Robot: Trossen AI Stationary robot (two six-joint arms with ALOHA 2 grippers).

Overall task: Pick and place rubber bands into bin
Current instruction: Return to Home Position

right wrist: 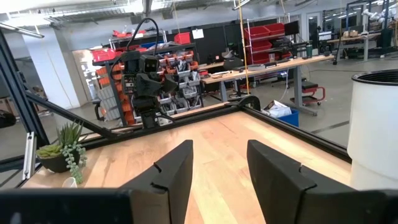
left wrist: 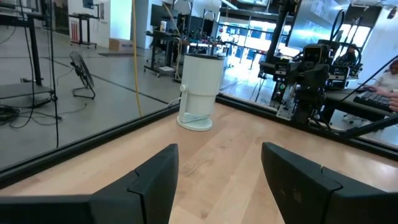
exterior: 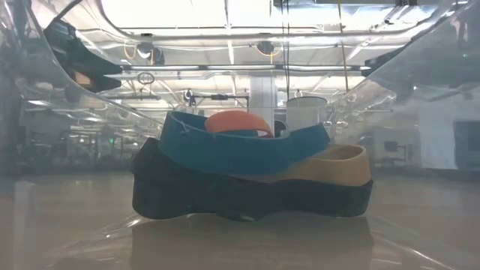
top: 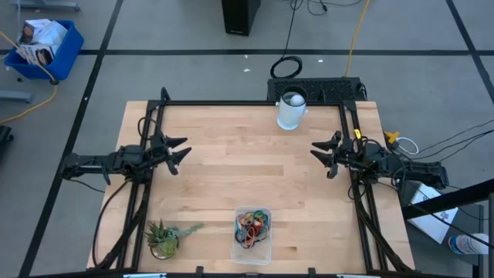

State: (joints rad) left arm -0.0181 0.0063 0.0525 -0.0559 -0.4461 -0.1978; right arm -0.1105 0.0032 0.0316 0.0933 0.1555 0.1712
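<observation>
The left gripper (top: 182, 154) and right gripper (top: 323, 154) sit open and empty, likely because the rubber bands (top: 252, 225) lie in the bin (top: 253, 253) between them.

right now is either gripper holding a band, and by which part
Nothing is held. Left gripper and right gripper are open and empty; the bands lie in the bin.

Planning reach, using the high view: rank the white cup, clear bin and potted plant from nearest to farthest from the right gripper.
From the right gripper:
1. White cup, at the table's top edge.
2. Clear bin, bottom edge, middle.
3. Potted plant, bottom-left corner.
</observation>
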